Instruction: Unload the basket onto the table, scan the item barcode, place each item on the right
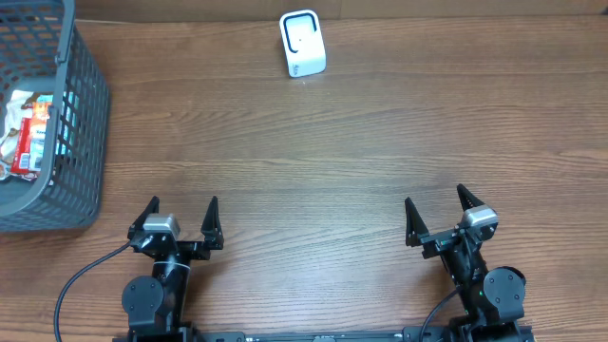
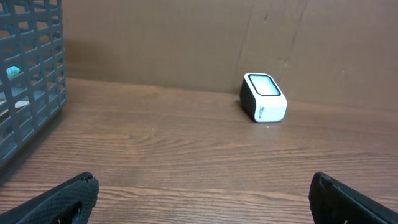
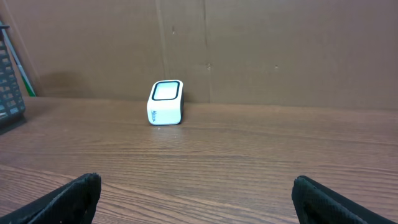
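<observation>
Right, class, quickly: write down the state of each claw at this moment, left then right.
Left claw: open, holding nothing.
Right claw: open, holding nothing.

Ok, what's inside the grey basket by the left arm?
The grey basket holds a few packaged items, red, orange and white, on its bottom. Their number and any barcode cannot be made out; the picture's edge cuts off the basket's left part.
</observation>
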Tool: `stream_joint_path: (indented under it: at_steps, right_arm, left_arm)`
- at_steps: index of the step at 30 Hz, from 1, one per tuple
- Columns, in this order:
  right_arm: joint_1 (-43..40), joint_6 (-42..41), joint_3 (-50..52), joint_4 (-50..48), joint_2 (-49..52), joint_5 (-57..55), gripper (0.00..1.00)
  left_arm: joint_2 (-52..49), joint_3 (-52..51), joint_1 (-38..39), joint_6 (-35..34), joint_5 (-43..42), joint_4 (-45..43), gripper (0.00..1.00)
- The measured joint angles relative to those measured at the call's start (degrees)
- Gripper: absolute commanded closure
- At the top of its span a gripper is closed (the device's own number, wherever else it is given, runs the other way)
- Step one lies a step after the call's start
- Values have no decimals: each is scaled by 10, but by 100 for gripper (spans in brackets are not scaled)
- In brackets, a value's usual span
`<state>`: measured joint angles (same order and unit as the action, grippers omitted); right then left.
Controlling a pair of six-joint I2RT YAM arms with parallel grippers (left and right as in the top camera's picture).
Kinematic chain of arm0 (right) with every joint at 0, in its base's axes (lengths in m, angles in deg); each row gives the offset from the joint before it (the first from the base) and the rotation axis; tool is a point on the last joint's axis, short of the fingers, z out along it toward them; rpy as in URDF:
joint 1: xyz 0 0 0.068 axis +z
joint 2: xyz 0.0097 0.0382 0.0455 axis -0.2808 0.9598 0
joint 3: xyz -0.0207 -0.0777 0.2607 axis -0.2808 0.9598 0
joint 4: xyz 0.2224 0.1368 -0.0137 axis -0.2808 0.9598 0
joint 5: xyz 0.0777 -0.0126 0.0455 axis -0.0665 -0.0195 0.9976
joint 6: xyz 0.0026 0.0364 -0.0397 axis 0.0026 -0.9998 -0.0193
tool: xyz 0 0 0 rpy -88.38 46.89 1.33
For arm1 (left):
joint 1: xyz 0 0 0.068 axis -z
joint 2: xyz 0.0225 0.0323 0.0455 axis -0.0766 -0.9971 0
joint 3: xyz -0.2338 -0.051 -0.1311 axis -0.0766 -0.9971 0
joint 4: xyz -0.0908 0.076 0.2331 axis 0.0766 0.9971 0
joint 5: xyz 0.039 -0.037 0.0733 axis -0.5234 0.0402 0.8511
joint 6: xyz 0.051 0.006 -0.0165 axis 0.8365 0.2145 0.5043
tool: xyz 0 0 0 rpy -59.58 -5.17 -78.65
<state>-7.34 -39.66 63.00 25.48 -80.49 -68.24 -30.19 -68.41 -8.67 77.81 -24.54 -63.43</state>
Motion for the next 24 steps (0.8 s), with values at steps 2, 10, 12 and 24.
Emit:
stream_joint_path:
  at_steps: [2,10,12,24]
  right_arm:
    - [0,0,0,0,0,0,0]
    - [0,-1,0,-45,0,7,0]
    - [0,-5,0,-38,0,6,0]
    - [0,-62,-98,108,0,-16,0]
  left_arm:
    - [0,0,0,0,0,0,0]
    - [0,0,0,0,0,0,0]
    - [0,0,0,0,0,0,0]
    - [0,0,0,0,0,0,0]
